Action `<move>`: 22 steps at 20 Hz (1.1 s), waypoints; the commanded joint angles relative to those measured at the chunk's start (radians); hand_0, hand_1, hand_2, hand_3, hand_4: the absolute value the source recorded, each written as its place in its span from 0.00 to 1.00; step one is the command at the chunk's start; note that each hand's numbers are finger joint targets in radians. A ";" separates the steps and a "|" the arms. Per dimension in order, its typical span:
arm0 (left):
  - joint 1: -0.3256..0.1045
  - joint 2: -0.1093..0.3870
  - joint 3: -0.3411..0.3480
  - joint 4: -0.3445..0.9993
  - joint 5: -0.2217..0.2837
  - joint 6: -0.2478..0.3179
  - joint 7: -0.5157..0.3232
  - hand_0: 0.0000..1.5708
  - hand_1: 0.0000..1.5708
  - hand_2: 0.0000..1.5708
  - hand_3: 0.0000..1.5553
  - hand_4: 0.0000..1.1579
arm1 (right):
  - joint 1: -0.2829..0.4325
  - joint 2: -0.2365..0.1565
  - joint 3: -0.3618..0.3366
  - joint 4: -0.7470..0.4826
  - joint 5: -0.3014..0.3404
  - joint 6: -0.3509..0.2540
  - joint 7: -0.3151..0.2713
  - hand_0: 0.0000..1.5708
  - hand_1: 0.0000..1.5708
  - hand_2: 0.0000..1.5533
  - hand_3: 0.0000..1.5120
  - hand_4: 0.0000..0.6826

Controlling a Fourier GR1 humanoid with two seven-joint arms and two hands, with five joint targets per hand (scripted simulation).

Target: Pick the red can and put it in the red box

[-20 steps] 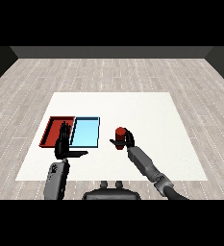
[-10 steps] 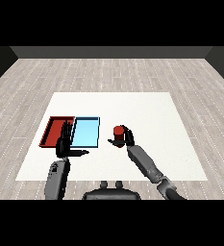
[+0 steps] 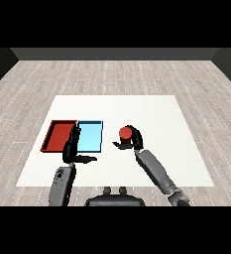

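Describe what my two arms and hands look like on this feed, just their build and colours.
Both forearms are grey, smooth, rounded segments coming in from the lower corners. Each ends in a black hand with fingers and a thumb: left hand, right hand. The left forearm shows a small dark marking near its wrist end. No cables or sleeves show.

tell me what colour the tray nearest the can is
Light blue tray, clearest in the head view.

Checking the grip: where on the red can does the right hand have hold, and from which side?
It grips the can round its curved side wall, coming from its right, where the right hand already curls at it. The can is held upright off the table, so the round wall suits fingers and thumb better than the flat top.
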 commanded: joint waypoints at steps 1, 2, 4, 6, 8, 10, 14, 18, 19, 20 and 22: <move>-0.008 -0.011 -0.044 0.003 -0.008 0.013 0.047 0.00 0.00 0.00 0.00 0.00 | 0.051 0.037 0.058 -0.183 0.079 -0.091 0.086 0.93 0.93 0.92 0.92 0.96; -0.009 -0.011 -0.051 0.002 -0.008 0.021 0.050 0.00 0.00 0.00 0.00 0.00 | 0.110 -0.003 0.024 -0.208 0.074 -0.016 0.075 0.92 0.92 0.92 0.92 0.95; -0.012 -0.011 -0.060 0.003 -0.008 0.031 0.051 0.00 0.00 0.00 0.00 0.00 | 0.071 0.007 -0.014 -0.239 0.102 -0.020 0.140 0.92 0.92 0.92 0.92 0.96; -0.002 -0.011 -0.076 0.001 -0.012 0.048 0.034 0.00 0.00 0.00 0.00 0.00 | 0.078 0.046 -0.050 -0.218 0.140 0.007 0.122 0.92 0.92 0.92 0.91 0.96; -0.049 -0.011 -0.104 0.054 -0.010 0.077 0.064 0.00 0.00 0.00 0.00 0.00 | 0.060 0.078 -0.049 -0.197 0.161 -0.002 0.125 0.92 0.92 0.92 0.91 0.96; 0.005 -0.011 -0.139 0.036 -0.003 0.066 0.062 0.00 0.00 0.00 0.00 0.00 | 0.041 0.101 -0.053 -0.188 0.171 -0.003 0.150 0.92 0.92 0.92 0.91 0.96; -0.148 -0.011 -0.234 0.159 0.036 0.170 0.086 0.00 0.00 0.00 0.00 0.00 | -0.015 0.107 -0.023 -0.078 0.094 -0.049 0.062 0.92 0.92 0.92 0.91 0.95; -0.105 -0.011 -0.317 0.137 0.058 0.226 0.083 0.00 0.00 0.00 0.00 0.00 | 0.023 0.074 -0.102 -0.205 0.131 0.040 0.146 0.93 0.93 0.93 0.92 0.97; -0.106 -0.011 -0.273 0.177 0.062 0.180 0.081 0.00 0.00 0.00 0.00 0.00 | -0.032 0.108 -0.025 -0.107 0.088 -0.041 0.086 0.93 0.93 0.93 0.92 0.97; -0.148 -0.011 -0.227 0.205 0.084 0.138 0.089 0.00 0.00 0.00 0.00 0.00 | 0.052 0.108 -0.015 -0.097 0.084 -0.019 0.015 0.93 0.93 0.93 0.92 0.97; -0.165 -0.011 -0.316 0.287 0.112 0.208 0.035 0.00 0.00 0.00 0.00 0.00 | -0.032 0.108 0.006 -0.074 0.050 -0.063 0.039 0.93 0.93 0.93 0.92 0.94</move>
